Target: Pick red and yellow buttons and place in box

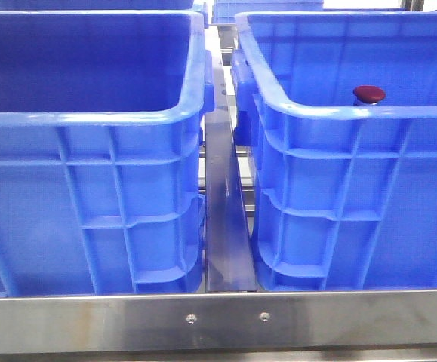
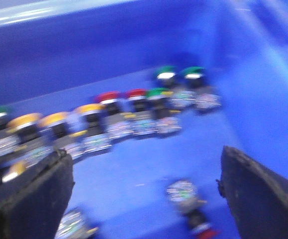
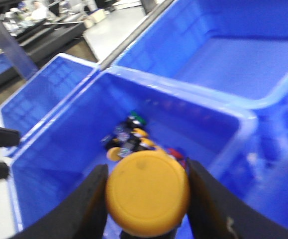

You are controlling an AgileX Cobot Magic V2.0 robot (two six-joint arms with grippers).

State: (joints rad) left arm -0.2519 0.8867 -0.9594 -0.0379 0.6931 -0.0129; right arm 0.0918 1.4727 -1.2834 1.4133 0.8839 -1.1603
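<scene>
In the front view, two deep blue crates are seen side by side on a metal-framed desk (image 1: 226, 320). The left crate (image 1: 90, 219) fills the left half, its ribbed wall facing the camera and its inside seen only as bare blue wall. A narrow metal strip (image 1: 224, 226) is seen in the gap between the two crates, which stand apart. The right crate (image 1: 354, 219) fills the right half, and a dark red button cap (image 1: 369, 93) is seen just above its near rim, towards the right.

In the left wrist view, which is blurred, the left gripper (image 2: 144, 194) is seen inside a blue crate, its fingers (image 2: 32, 199) spread wide apart with nothing between them. A curved row of push buttons (image 2: 104, 124) is laid out on the crate floor, with green, yellow and red caps, and two loose buttons lie nearer the fingers.

In the right wrist view, the right gripper (image 3: 146, 194) is seen clamped on a yellow button (image 3: 147, 193), the round orange-yellow cap being held between both fingers. It is held above a blue crate in which a small heap of other buttons (image 3: 134, 139) lies. Which of the two crates this is cannot be told for certain.
</scene>
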